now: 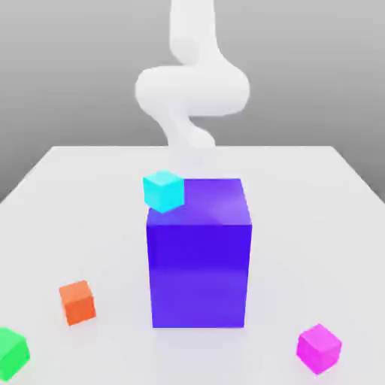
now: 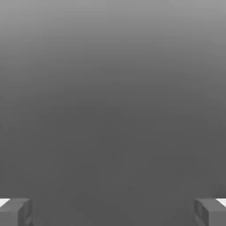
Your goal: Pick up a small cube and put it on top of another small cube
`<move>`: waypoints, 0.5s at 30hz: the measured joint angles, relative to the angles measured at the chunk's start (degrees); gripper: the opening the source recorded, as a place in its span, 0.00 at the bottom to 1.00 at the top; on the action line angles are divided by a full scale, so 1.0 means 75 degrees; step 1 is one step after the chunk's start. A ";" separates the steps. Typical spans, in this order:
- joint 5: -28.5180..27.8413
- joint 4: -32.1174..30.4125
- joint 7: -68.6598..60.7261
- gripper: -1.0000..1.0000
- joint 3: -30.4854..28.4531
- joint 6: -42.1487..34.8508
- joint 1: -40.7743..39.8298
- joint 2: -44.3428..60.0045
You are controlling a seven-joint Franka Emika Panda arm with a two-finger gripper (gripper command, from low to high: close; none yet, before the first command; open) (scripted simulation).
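Observation:
The small magenta cube lies on the white table near the front, at the exterior view's right. The small green cube sits at the front on the exterior view's left, partly cut by the picture's edge. In the hand view my gripper is open, its two grey fingertips standing far apart with nothing between them, against a plain grey background. The white arm rises behind the table, at the back of the exterior view.
A big blue-purple block stands in the middle of the table. A small cyan cube sits by the block's upper corner on the exterior view's left. A small orange cube lies to the front left.

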 joint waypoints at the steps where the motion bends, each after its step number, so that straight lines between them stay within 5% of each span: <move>1: -0.0043 -0.0036 -0.0001 0.50 0.0084 0.0112 0.0027 0.0301; 15: -0.0726 -0.0506 0.0078 0.50 0.1097 0.1561 0.0479 0.4201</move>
